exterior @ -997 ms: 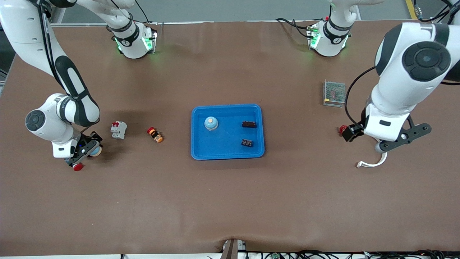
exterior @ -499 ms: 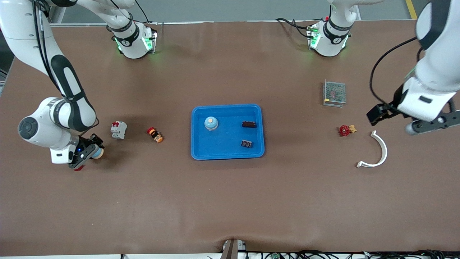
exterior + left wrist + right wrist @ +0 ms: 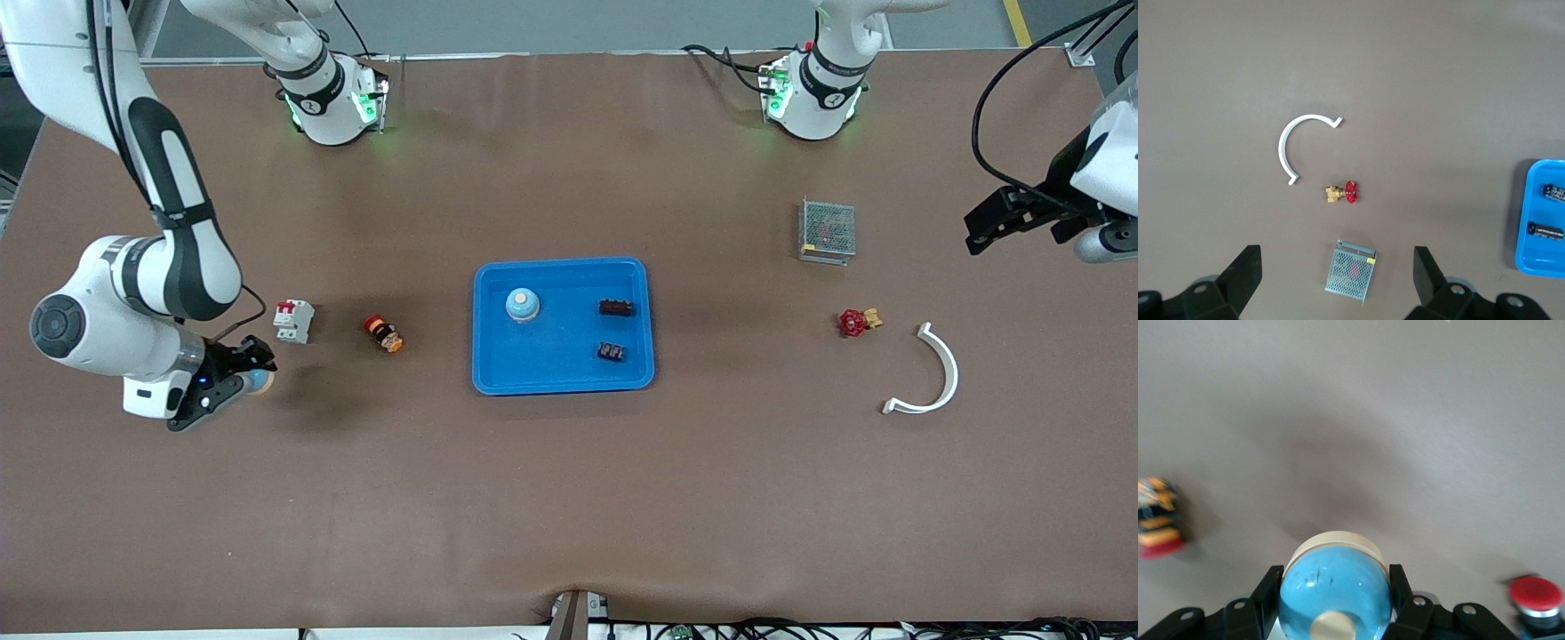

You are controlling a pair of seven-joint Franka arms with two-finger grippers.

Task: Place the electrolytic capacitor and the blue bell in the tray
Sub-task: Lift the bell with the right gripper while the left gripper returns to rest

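- Tray [image 3: 498, 373], table centre: holds one blue bell [image 3: 522, 304] and two black capacitors [image 3: 615, 308].
- Right gripper [image 3: 252, 366], right arm's edge: pinching second bell [image 3: 1335, 583]; delivery pending.
- Left gripper [image 3: 1338, 280], left arm's end: spread, empty, waiting.

Right gripper [image 3: 253, 372] low at frame's left, clamped on blue bell [image 3: 1335, 585]; left gripper [image 3: 1013, 222] raised at right edge, fingers spread

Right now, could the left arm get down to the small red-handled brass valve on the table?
Probably yes. The left gripper is open, holds nothing, and hangs over the left arm's end of the table. The red-handled brass valve lies in the open, apart from the white curved plastic piece and the metal mesh box.
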